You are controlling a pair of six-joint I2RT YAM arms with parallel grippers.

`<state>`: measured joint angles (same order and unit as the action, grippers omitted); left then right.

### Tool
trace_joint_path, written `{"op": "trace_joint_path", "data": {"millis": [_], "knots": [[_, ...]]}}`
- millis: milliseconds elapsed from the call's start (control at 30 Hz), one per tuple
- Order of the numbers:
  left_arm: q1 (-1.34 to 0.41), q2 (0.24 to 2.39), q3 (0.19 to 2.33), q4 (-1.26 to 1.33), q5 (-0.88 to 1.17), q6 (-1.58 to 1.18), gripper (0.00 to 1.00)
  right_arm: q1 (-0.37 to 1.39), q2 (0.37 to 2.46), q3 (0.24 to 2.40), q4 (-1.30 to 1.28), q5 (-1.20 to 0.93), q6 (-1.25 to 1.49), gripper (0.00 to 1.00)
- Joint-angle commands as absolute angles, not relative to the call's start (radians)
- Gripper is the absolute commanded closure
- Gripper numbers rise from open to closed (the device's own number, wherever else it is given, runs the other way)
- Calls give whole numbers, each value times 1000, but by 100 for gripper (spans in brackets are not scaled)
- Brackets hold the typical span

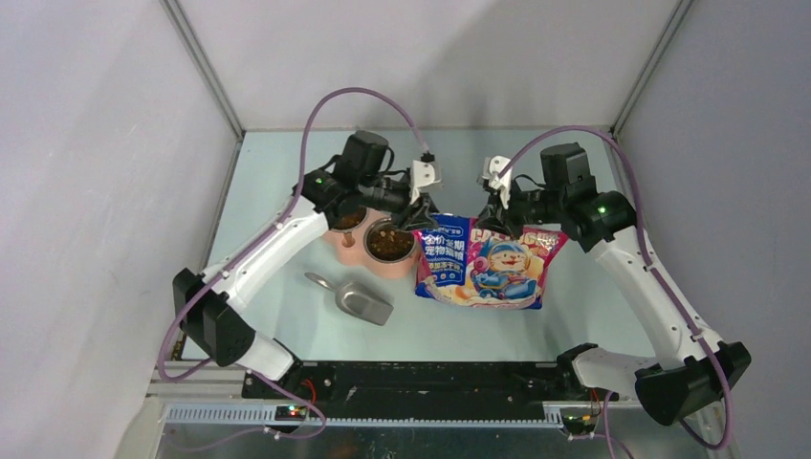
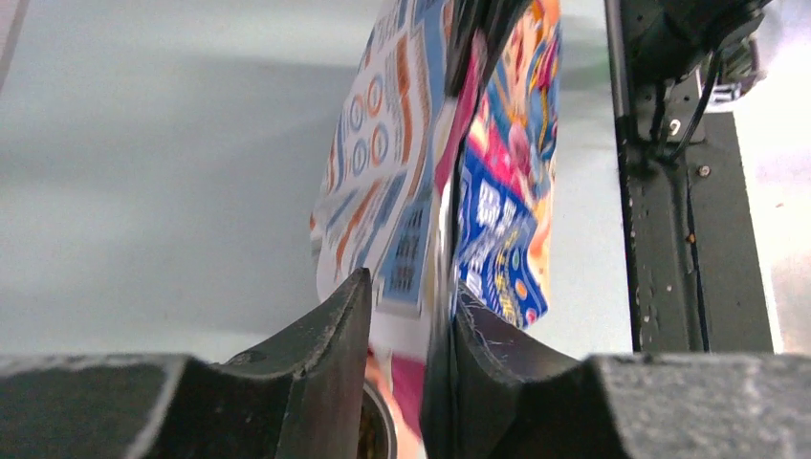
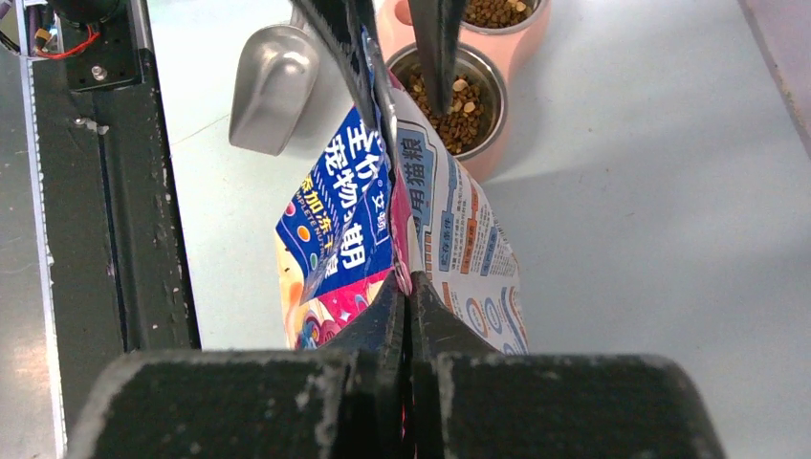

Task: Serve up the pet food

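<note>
The pet food (image 3: 461, 96) lies in the two steel-lined cups of a pink double bowl (image 1: 387, 270), just left of the cat-food bag (image 1: 488, 263). The right gripper (image 3: 406, 287) is pinched tight on the bag's far top edge, well right of the kibble. The left gripper (image 2: 411, 287) stands partly open with the bag's left top corner between its fingers (image 2: 325, 335). One finger lies against the bag and the other hangs over the kibble in the right cup. A metal scoop (image 1: 359, 300) lies on the table (image 1: 574, 316) nearer than the bowl.
</note>
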<state>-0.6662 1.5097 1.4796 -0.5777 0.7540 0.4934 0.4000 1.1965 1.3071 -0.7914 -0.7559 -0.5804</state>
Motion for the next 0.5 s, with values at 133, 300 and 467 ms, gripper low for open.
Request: {"op": "trace_joint_path", "data": {"millis": [133, 300, 467], "knots": [[-606, 1440, 1446, -746, 752, 635, 84, 414, 1189, 1319, -747, -774, -591, 81], [-607, 1447, 1451, -734, 767, 614, 99, 469, 1218, 1319, -731, -740, -592, 69], [-606, 1441, 1462, -724, 767, 583, 100, 492, 1234, 1319, -720, -715, -605, 77]]}}
